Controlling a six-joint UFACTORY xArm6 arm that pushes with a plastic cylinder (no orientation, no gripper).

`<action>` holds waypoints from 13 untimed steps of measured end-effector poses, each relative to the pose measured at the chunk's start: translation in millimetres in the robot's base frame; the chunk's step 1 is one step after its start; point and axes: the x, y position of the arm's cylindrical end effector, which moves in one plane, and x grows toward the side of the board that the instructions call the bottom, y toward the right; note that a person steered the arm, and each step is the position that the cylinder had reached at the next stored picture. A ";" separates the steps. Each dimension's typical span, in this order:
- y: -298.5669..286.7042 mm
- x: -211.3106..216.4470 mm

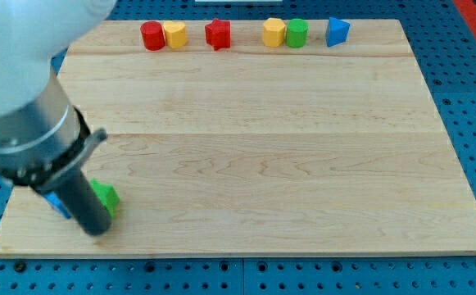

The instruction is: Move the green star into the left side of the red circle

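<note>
One long push is called for: the green star [105,197] sits at the lower left of the frame, touching my tip [97,229], while the red circle [152,35] waits far off at the upper left, just beside a yellow block [175,34]. I judge the tip should get below the star and steer it up the counter [262,147], arriving left of the circle. There is no claw, only the rod. The star is small, bright green and partly hidden.

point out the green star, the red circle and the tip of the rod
green star [106,196], camera view, its visible top face.
red circle [152,34], camera view, middle of its top.
my tip [98,229], camera view, rod's very end.
</note>
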 end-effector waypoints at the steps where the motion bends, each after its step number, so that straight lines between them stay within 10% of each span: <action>1: -15.0 -41.2; 4: -59.4 -167.4; 7: -19.6 -133.5; 13: 51.6 -246.0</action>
